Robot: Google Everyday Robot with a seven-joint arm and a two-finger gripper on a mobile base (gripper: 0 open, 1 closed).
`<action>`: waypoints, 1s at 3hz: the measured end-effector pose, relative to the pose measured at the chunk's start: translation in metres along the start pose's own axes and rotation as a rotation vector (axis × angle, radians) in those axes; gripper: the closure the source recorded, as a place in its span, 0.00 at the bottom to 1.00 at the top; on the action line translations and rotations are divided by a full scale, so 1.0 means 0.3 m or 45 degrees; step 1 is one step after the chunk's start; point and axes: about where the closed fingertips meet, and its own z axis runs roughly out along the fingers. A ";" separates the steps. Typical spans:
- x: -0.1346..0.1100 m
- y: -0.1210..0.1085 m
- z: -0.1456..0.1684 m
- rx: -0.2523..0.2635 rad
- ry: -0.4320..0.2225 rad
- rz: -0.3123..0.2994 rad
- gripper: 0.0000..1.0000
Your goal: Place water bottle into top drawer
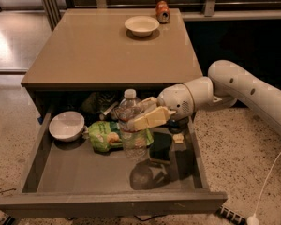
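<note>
Hand clamped on the shoulder of the water bottle, holding it upright over the open top drawer beside a green snack bag. A shadow on the drawer floor suggests the bottle is not yet set down.

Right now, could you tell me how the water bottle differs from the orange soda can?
The water bottle is clear and tall; the soda can is orange and short. The bottle is held by the gripper over the open top drawer; the can stands free on the cabinet top. Both are upright.
</note>
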 end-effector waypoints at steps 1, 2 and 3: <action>-0.004 -0.004 0.006 -0.097 -0.085 0.011 1.00; -0.004 -0.004 0.006 -0.097 -0.085 0.011 1.00; 0.001 -0.008 0.015 -0.097 -0.072 0.031 1.00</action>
